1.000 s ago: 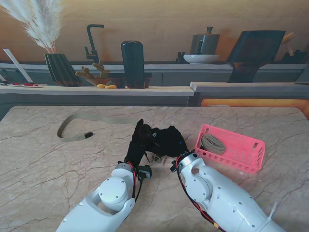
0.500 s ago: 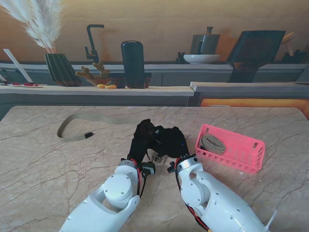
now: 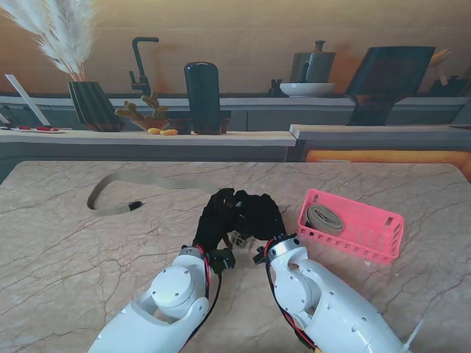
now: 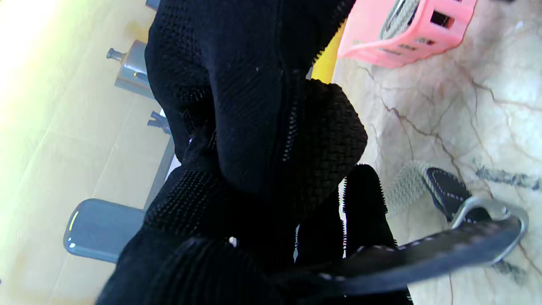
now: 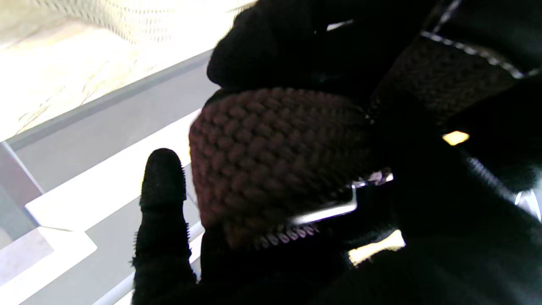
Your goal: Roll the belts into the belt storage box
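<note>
A beige webbing belt (image 3: 147,181) lies across the table's left half, looping back to its black tip (image 3: 135,205). Its other end runs under my two black-gloved hands, which meet at the table's middle. My left hand (image 3: 215,217) is curled part shut around a second belt, a dark brown braided one. My right hand (image 3: 261,213) presses against the left one, fingers closed over the same braided belt, with buckle metal (image 5: 330,207) showing between its fingers. The pink storage basket (image 3: 353,246) stands to the right and holds one rolled belt (image 3: 326,218).
A counter ledge beyond the table's far edge carries a vase of pampas grass (image 3: 92,103), a dark cylinder (image 3: 202,95) and small ornaments. Bare marble (image 3: 73,250) lies nearer to me on the left. The basket sits a short way right of my right hand.
My left hand's fingers, stretched out a second ago, have curled in against the right hand. Both forearms shifted slightly. The belt's far loop and the basket stayed put.
</note>
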Controlling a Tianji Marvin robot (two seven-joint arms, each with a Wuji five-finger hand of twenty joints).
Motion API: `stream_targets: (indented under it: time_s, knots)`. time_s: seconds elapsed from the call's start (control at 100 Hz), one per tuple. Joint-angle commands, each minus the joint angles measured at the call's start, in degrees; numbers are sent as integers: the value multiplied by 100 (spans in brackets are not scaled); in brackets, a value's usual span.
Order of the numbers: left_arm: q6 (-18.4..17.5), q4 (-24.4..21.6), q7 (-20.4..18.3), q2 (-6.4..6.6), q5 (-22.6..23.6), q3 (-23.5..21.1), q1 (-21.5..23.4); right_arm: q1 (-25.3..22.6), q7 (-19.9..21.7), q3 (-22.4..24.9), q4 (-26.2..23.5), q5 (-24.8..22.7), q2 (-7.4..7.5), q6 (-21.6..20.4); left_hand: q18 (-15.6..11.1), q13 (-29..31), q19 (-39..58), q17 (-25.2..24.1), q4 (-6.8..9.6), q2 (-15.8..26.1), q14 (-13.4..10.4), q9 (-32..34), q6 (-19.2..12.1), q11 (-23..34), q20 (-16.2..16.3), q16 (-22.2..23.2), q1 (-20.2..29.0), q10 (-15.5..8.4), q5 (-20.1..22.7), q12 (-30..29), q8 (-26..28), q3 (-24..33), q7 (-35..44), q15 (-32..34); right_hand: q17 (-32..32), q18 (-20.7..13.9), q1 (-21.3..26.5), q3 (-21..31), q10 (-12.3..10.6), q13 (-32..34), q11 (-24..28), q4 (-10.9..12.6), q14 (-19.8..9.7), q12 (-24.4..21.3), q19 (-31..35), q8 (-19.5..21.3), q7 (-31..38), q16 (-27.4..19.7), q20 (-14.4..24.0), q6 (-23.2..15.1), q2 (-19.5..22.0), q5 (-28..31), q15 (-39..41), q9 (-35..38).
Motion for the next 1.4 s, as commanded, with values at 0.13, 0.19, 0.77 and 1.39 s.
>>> stream_targets:
  time_s: [0.13, 0.19, 0.77, 1.39]
  knots:
    - [-193, -203, 19, -98, 298, 58, 131, -73, 654, 48, -284, 4, 84, -197, 469, 570, 65, -12, 237, 733, -204, 973, -245, 306, 32, 39, 683, -449, 1440, 464, 177, 550, 1301, 434, -485, 54, -699, 1062, 61, -1127, -1004, 609, -87, -130, -510, 1108, -2047, -588, -138, -1500, -135, -564, -1426, -1496]
    - [-211, -188, 55, -100, 353, 41, 129, -149, 871, 140, -421, 3, 150, -209, 678, 602, 127, -66, 224, 699, -158, 1117, -297, 335, 81, 83, 681, -455, 1448, 588, 360, 634, 1537, 506, -590, 34, -841, 1012, 111, -1282, -1158, 620, -66, -172, -644, 1132, -2298, -687, -110, -1413, -183, -962, -1655, -1877]
    - [-29, -81, 8, -40, 754, -112, 68, -1101, 1917, 1327, -1536, -528, 566, -141, 766, 453, 491, -268, 157, 386, -3, 1298, -425, 257, 335, 376, 681, -457, 1490, 880, 1072, 718, 2062, 576, -747, 146, -946, 543, 312, -1352, -1556, 663, 181, -205, -1311, 1490, -3024, -838, 299, -1318, -253, -1582, -2280, -2472]
    - [-87, -108, -27, -28, 725, -90, 122, -786, 995, 1204, -934, -1196, 526, -64, 667, 24, 387, -502, 30, 291, 91, 733, -450, 319, 320, 353, 449, -377, 1509, 365, 1308, 836, 2252, 406, -335, 186, 1054, 391, -300, -457, -1196, 277, -51, -14, -1077, 596, -571, -454, 318, -2750, 1275, -118, -1568, -351]
